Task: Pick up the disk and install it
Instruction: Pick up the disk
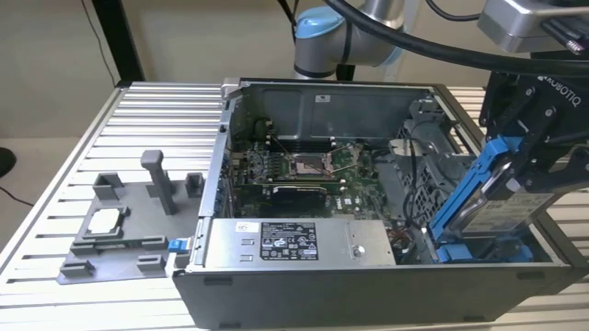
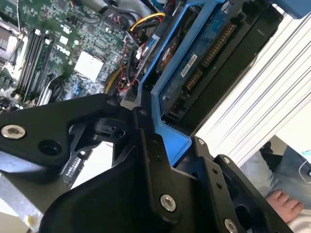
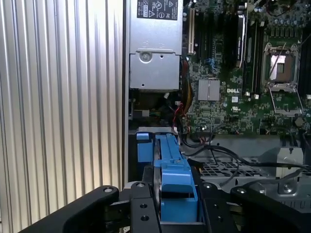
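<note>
The disk [image 1: 518, 210], silver with a white label in a blue plastic bracket, stands steeply tilted at the exterior view's right end of the open computer case [image 1: 368, 289]. Its lower end reaches down into the drive bay [image 1: 478, 254] at the case's near corner. My black gripper [image 1: 545, 172] is shut on the disk's upper end. In the second wrist view the disk [image 2: 204, 53] shows its blue circuit side, clamped in the gripper [image 2: 177, 150]. In the first wrist view the disk's blue bracket [image 3: 167, 165] sits edge-on in the gripper [image 3: 177, 211], above the case's interior.
Inside the case lie the green motherboard [image 1: 304, 165], a large grey box with a label [image 1: 294, 241] and loose cables [image 1: 410, 162]. A grey fixture [image 1: 120, 241] with a small silver chip [image 1: 104, 221] sits on the slatted table [image 1: 156, 117]. A person's hand [image 2: 282, 204] is nearby.
</note>
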